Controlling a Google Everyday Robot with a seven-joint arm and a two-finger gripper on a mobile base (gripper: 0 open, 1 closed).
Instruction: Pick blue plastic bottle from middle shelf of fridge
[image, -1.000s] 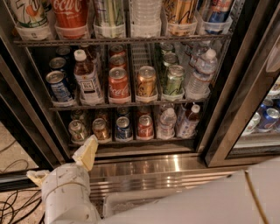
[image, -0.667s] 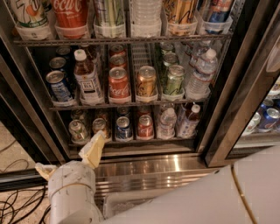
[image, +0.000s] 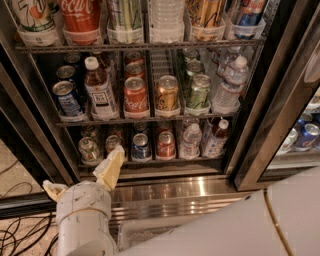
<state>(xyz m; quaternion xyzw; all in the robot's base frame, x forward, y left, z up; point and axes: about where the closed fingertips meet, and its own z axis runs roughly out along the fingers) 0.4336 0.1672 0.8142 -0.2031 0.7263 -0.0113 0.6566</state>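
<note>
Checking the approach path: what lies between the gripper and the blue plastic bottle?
In the camera view, the gripper, low at left, jaws open, sits below the blue plastic bottle; bottom-shelf cans and the middle shelf rail lie between.

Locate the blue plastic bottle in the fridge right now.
Camera view, left side: the blue plastic bottle stands on the middle shelf between a blue-and-silver can and a red Coca-Cola can. The gripper, open, is below it, low in the frame.
</note>
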